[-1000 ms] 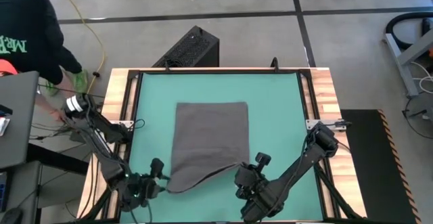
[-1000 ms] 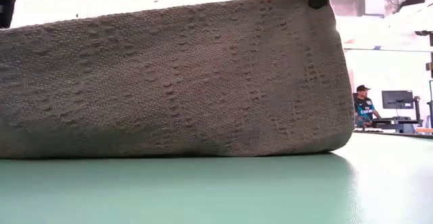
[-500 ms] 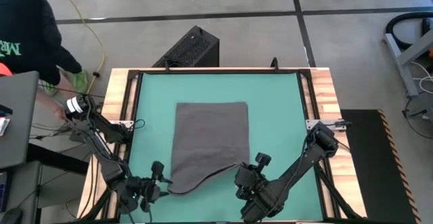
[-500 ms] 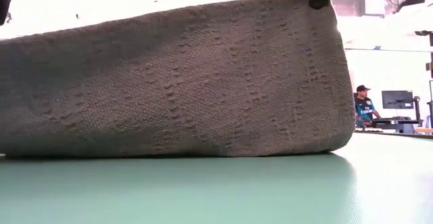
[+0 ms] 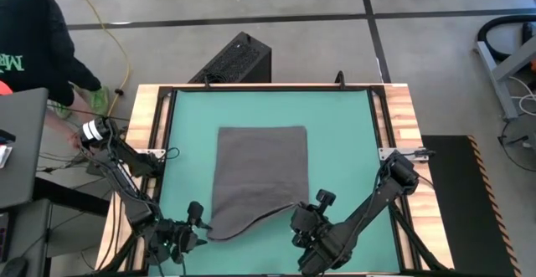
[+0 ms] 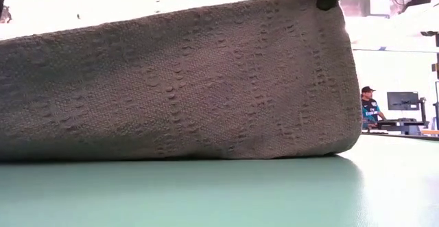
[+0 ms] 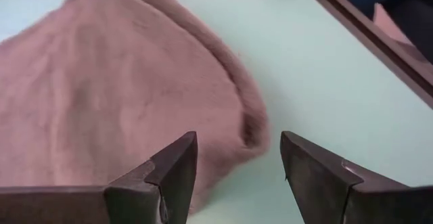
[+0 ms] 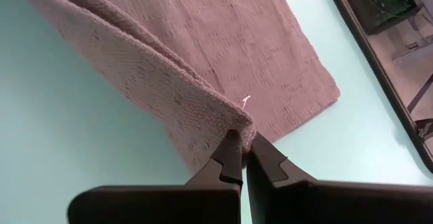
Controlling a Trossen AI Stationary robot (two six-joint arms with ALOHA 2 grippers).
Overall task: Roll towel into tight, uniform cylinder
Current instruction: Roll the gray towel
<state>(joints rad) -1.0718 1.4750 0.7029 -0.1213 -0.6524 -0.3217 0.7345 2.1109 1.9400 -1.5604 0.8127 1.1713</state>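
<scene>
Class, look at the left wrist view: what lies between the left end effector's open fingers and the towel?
Nothing: the left end effector is open, right at the towel corner.

Two dark jointed arms — the left arm (image 5: 117,172) capped white, cables trailing beside it.

The towel (image 6: 178,83) is coarse, matt woven cloth with ribbed texture. The mat (image 5: 343,143) looks smooth, faintly sheened; the table (image 5: 402,118) rim is grained wood.
</scene>
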